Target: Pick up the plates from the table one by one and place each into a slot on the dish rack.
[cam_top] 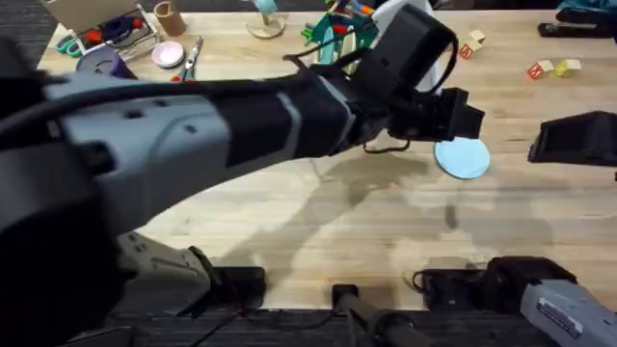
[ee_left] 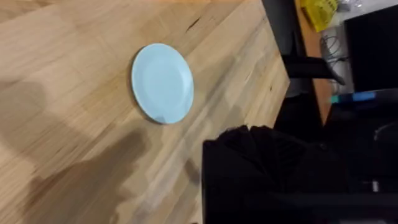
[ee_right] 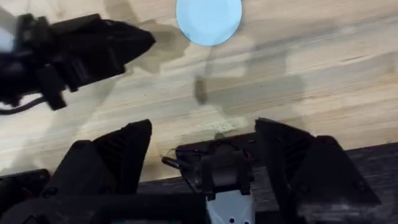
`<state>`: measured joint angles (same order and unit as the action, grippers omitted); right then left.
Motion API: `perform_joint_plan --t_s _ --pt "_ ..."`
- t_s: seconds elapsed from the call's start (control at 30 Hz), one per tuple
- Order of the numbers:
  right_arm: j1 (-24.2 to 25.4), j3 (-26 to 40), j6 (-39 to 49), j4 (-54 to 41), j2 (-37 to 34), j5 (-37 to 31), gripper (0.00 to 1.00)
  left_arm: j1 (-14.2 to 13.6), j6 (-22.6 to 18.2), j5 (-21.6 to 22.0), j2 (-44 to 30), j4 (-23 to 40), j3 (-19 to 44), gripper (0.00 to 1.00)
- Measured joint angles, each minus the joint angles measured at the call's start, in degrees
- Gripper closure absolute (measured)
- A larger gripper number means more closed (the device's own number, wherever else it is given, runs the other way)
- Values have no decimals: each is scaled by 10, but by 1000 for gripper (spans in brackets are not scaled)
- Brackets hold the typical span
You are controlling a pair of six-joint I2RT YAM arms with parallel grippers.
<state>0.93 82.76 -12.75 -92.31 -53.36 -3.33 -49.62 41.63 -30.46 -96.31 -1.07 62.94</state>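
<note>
One pale light blue plate (cam_top: 463, 157) (ee_left: 163, 83) (ee_right: 208, 20) lies flat on the wooden table (cam_top: 289, 212), right of centre. My left arm reaches across from the lower left, large and close under the camera. Its black gripper (cam_top: 472, 114) (ee_left: 255, 140) (ee_right: 149, 38) hovers just behind and left of the plate, apart from it, shut and empty. My right gripper (ee_right: 204, 124) is raised over the table's right side, open with nothing between its fingers, the plate well ahead of it. The dish rack is hidden.
A green block of colourful toys (cam_top: 337, 34) stands at the back behind the left arm. A pink dish (cam_top: 169, 53), scissors (cam_top: 193, 58) and a box (cam_top: 96, 19) sit back left. Small wooden blocks (cam_top: 549, 67) lie back right. A black arm part (cam_top: 574, 140) is at the right edge.
</note>
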Motion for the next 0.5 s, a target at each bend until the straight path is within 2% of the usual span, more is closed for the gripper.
perform_joint_plan --t_s 0.33,0.5 --pt "0 0 0 0 0 0 6 -4 55 -2 -59 -94 0 962" --pt "0 0 0 0 0 0 6 -15 64 -2 -76 -107 0 962"
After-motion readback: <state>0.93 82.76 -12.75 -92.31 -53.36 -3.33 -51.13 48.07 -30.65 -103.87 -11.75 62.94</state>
